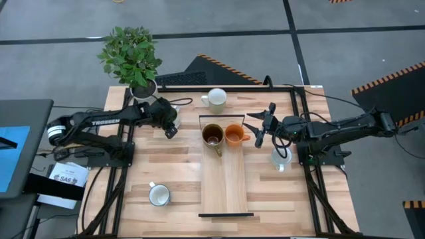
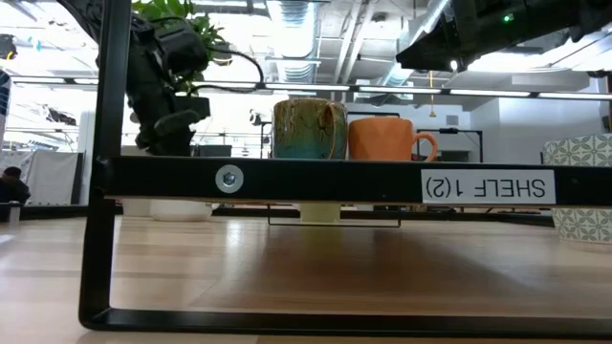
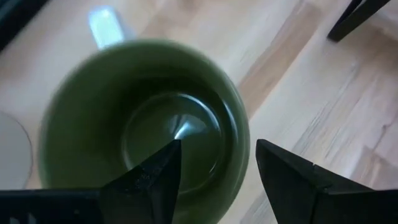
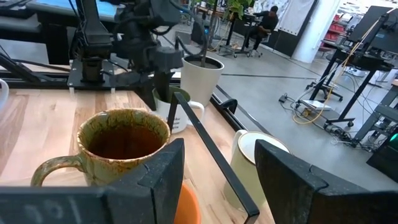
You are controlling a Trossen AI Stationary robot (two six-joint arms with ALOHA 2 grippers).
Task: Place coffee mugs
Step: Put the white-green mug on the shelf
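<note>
My left gripper (image 1: 170, 126) is open at the table's far left, near the plant pot. In the left wrist view it (image 3: 217, 152) stands over an olive green mug (image 3: 143, 124) with a pale handle. One finger is inside the rim and one outside, and I see no touch. The right wrist view shows this mug (image 4: 181, 115) standing on the table. A dark brown mug (image 1: 212, 135) and an orange mug (image 1: 234, 135) stand side by side on the far end of the shelf board (image 1: 226, 186). My right gripper (image 1: 257, 133) is open and empty just right of the orange mug.
A white mug (image 1: 216, 98) stands beyond the shelf's far end and another (image 1: 159, 194) at the near left. A patterned pale mug (image 1: 281, 158) stands under my right arm. The white plant pot (image 1: 143, 88) is at the far left. The shelf's black rail (image 2: 325, 180) crosses the low view.
</note>
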